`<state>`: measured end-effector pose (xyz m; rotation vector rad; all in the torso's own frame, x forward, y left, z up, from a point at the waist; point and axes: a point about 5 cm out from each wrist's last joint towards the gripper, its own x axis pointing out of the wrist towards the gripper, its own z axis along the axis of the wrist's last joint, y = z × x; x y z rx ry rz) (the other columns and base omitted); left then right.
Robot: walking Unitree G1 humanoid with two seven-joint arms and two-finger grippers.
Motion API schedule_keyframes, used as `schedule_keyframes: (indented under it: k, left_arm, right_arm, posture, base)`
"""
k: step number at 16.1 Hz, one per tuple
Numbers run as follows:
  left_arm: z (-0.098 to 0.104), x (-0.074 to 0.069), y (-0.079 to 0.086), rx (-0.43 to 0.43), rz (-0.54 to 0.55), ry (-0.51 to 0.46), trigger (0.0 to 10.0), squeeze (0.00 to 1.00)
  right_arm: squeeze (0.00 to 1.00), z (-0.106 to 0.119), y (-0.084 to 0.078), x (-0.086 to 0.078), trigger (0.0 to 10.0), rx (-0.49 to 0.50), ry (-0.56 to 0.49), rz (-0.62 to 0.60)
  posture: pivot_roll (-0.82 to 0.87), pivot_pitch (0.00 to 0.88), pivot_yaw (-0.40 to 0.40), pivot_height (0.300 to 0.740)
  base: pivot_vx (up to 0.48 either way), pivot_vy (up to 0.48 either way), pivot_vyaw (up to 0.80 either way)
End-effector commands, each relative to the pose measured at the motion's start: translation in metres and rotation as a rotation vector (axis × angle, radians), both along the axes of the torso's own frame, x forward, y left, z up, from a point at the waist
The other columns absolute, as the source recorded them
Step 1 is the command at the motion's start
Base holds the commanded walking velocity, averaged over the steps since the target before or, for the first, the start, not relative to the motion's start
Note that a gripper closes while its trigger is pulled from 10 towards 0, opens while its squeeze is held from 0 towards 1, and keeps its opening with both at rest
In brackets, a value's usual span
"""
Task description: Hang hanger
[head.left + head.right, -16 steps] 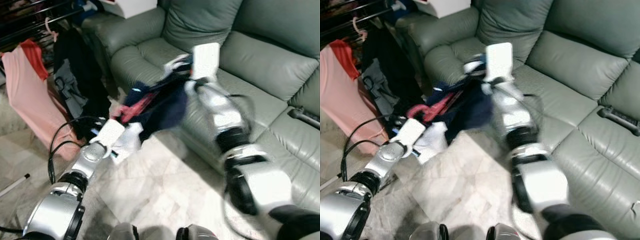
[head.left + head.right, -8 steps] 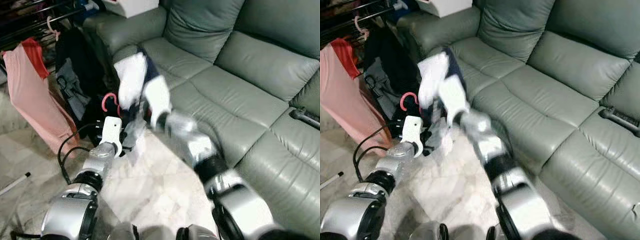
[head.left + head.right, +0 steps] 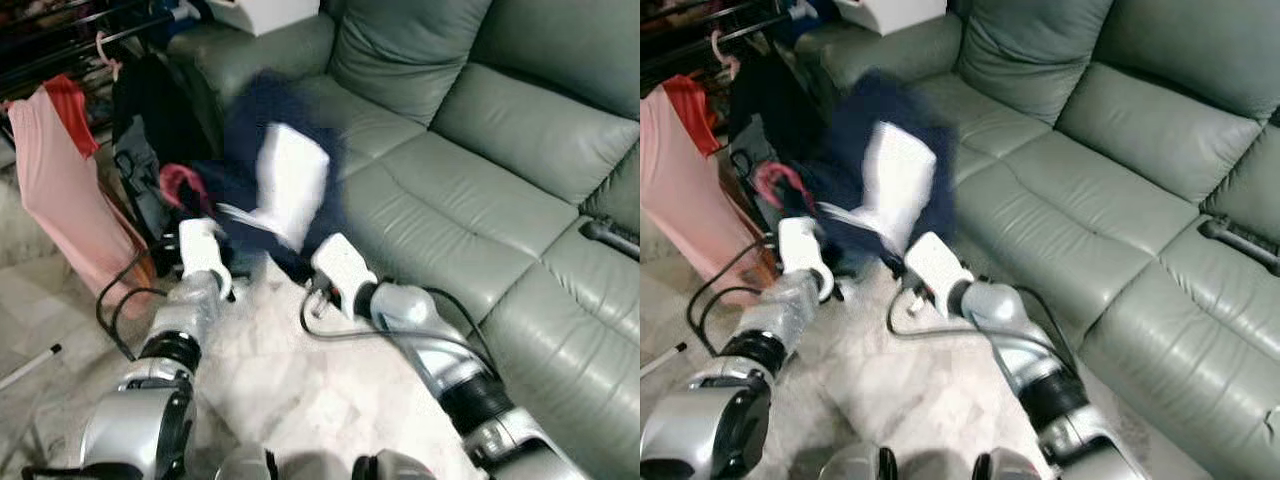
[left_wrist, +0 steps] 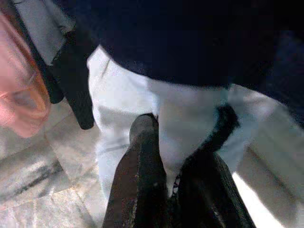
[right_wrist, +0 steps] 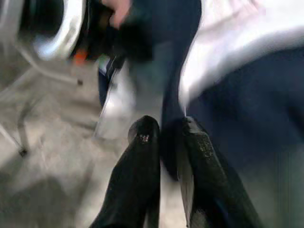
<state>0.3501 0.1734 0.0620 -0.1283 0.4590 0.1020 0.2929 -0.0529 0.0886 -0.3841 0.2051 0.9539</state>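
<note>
Both claws grip the garment [image 3: 285,180], navy and white, blurred. Left gripper [image 4: 178,164]: fingers nearly closed, pinching white cloth between them. Right gripper [image 5: 164,142]: fingers close together, clamped on a dark fold. I hold it up in front of the sofa [image 3: 470,190] so it hangs free, I judge for carrying to the rack [image 3: 70,35], left of the sofa. Hanger [image 3: 180,182]: red hook pokes out at the garment's left edge, just above my left claw.
</note>
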Motion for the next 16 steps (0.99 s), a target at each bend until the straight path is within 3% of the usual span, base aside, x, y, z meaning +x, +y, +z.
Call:
schedule_keyframes:
  k: [1, 2, 4, 6, 8, 10, 14, 16]
  left_arm:
    - [0.015, 0.007, 0.009, -0.001, 0.043, -0.048, 0.0, 0.00]
    - [0.014, 0.007, 0.010, -0.005, 0.047, -0.045, 0.0, 0.00]
    - [0.014, 0.006, 0.012, -0.008, 0.061, -0.037, 0.0, 0.00]
    - [0.014, 0.006, 0.013, -0.009, 0.067, -0.034, 0.0, 0.00]
    - [0.015, 0.006, 0.016, 0.014, 0.057, -0.039, 0.0, 0.00]
    - [0.018, 0.007, 0.017, 0.081, -0.052, -0.070, 0.0, 0.00]
    - [0.028, 0.000, 0.012, 0.210, -0.460, -0.178, 0.0, 0.00]
    - [0.026, -0.005, 0.015, 0.270, -0.599, -0.170, 0.0, 0.00]
  right_arm:
    - [1.00, -0.002, 0.011, -0.013, 10.0, -0.060, -0.070, 0.122]
    - [1.00, -0.004, 0.011, -0.021, 10.0, -0.120, -0.168, 0.205]
    - [1.00, -0.002, 0.006, -0.027, 10.0, -0.149, -0.230, 0.251]
    - [1.00, 0.000, 0.005, -0.031, 10.0, -0.139, -0.227, 0.268]
    - [1.00, 0.014, -0.005, -0.039, 10.0, -0.052, -0.198, 0.309]
    - [1.00, 0.032, -0.032, -0.032, 10.0, 0.009, -0.235, 0.244]
    - [1.00, 0.042, -0.107, -0.012, 10.0, -0.122, -0.264, 0.072]
    - [1.00, 0.048, -0.129, -0.009, 10.0, -0.176, -0.260, 0.059]
  posture:
    - [-0.04, 0.063, 0.052, 0.740]
    - [-0.04, 0.063, 0.052, 0.740]
    - [-0.04, 0.066, 0.053, 0.740]
    - [-0.04, 0.066, 0.052, 0.740]
    - [-0.04, 0.068, 0.052, 0.740]
    - [-0.04, 0.068, 0.055, 0.740]
    - [-0.04, 0.069, 0.061, 0.740]
    - [-0.04, 0.067, 0.063, 0.740]
  base:
    - [0.000, 0.000, 0.00]
    - [0.000, 0.000, 0.00]
    - [0.000, 0.000, 0.00]
    - [0.000, 0.000, 0.00]
    - [0.000, 0.000, 0.00]
    - [0.000, 0.000, 0.00]
    - [0.000, 0.000, 0.00]
    - [0.000, 0.000, 0.00]
